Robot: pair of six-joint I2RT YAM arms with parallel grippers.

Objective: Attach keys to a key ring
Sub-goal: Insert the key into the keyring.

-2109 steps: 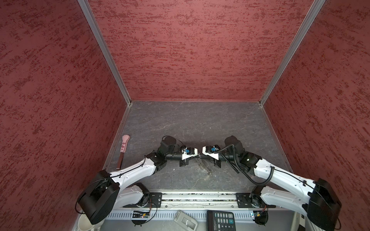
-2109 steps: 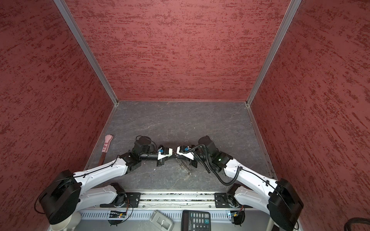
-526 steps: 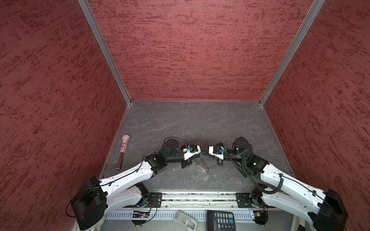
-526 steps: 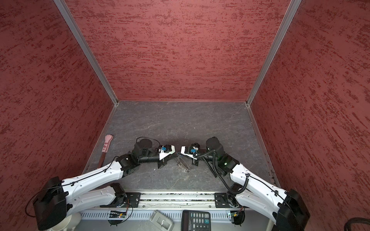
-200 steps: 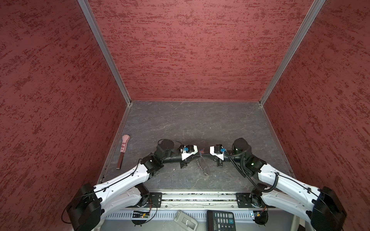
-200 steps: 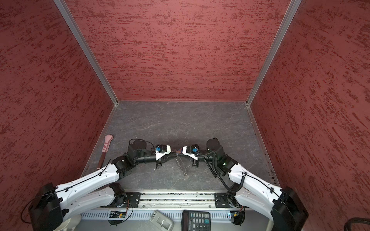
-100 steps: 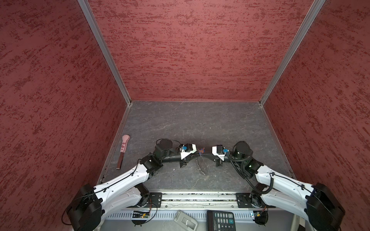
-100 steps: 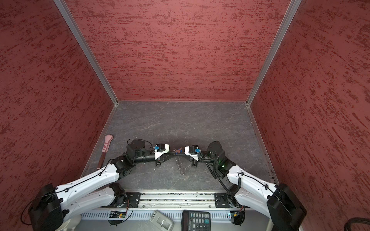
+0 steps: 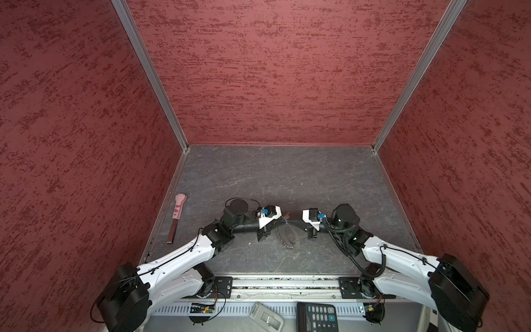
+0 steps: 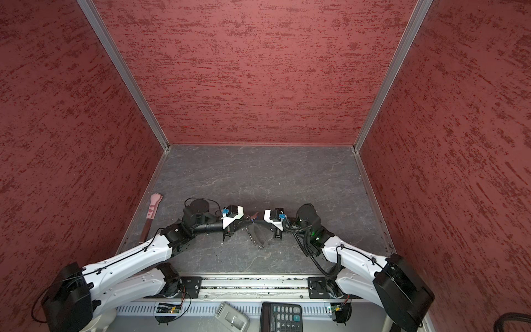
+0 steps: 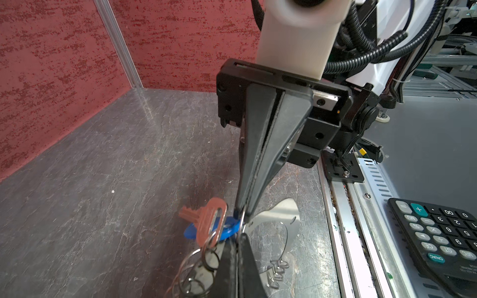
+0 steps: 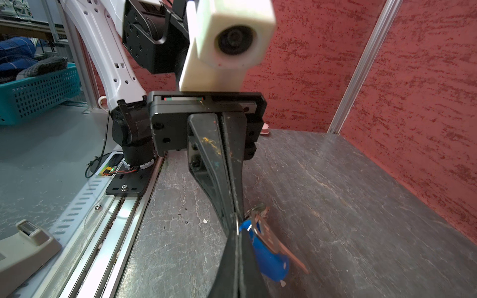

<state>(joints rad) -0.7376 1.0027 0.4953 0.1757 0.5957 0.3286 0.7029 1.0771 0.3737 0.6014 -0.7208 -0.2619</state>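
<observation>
left gripper [image 11: 238, 240], right gripper [image 11: 244, 215] clenched tip to tip on ring of blue key tag [image 11: 227, 231]; key ring [image 9: 281, 236] just below tips, midway between arms.

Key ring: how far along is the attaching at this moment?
Done: the blue key tag and a copper key are up off the table. In hand: left gripper and right gripper meet tip to tip, both shut, apparently on the tag's small silver ring. Left: the chain-edged key ring is under them; whether the tag is threaded onto it cannot be told, so joining and release remain.
</observation>
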